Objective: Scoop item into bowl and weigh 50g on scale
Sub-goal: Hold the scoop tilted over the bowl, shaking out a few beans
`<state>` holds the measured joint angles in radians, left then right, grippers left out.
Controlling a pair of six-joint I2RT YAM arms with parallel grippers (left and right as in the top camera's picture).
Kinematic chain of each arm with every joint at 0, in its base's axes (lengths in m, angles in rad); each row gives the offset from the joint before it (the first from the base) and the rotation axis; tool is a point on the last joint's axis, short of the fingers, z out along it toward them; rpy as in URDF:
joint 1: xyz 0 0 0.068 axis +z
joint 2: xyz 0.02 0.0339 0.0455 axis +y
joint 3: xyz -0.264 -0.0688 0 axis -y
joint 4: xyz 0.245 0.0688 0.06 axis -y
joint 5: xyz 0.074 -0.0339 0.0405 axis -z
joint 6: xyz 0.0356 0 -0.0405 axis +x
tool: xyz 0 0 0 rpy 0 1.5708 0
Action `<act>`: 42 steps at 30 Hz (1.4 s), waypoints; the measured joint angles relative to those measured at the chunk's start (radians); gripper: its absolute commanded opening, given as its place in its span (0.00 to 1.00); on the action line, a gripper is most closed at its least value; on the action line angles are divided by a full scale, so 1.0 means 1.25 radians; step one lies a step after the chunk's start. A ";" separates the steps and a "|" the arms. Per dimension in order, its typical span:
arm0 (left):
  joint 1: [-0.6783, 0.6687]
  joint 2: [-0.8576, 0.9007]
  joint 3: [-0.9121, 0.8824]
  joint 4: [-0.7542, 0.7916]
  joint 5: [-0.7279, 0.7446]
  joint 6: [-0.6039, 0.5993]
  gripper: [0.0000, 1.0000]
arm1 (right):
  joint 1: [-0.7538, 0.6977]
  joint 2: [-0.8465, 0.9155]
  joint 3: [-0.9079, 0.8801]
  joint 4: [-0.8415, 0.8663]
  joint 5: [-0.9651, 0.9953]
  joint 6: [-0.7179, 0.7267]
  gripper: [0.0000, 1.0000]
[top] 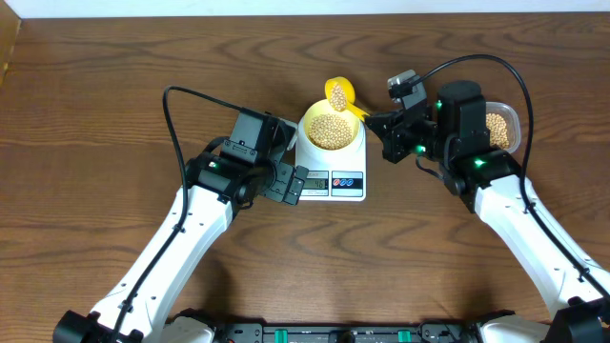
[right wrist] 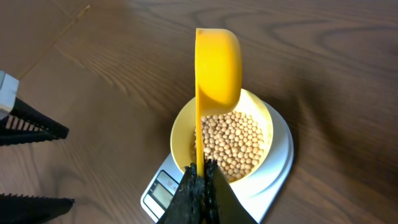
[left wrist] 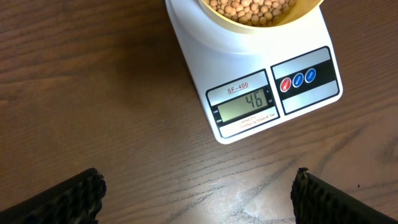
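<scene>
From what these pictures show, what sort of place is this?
Probably a robot test bench set for weighing food: a wooden table, a left arm and a right arm, a scale with a bowl of beans, and a scoop in the right pincer.

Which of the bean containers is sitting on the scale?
The pale-yellow bowl, on the white scale. The yellow scoop is held above it, and the clear tub sits on the table.

Yellow scoop [right wrist: 218,65] over bowl [right wrist: 178,133] far rim
</scene>
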<state>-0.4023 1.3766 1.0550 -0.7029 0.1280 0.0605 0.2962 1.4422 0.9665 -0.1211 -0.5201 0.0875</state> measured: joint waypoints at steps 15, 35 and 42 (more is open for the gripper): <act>0.000 0.000 0.000 0.000 0.000 0.000 0.98 | 0.002 0.000 0.000 0.010 0.001 0.008 0.01; 0.000 0.000 0.000 0.000 0.000 0.000 0.98 | 0.003 0.000 0.000 0.010 0.007 0.015 0.01; 0.000 0.000 0.000 0.000 0.000 0.000 0.98 | 0.003 0.000 0.000 0.010 0.010 0.052 0.01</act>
<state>-0.4023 1.3766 1.0550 -0.7029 0.1280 0.0605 0.3000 1.4422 0.9665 -0.1085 -0.5076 0.1528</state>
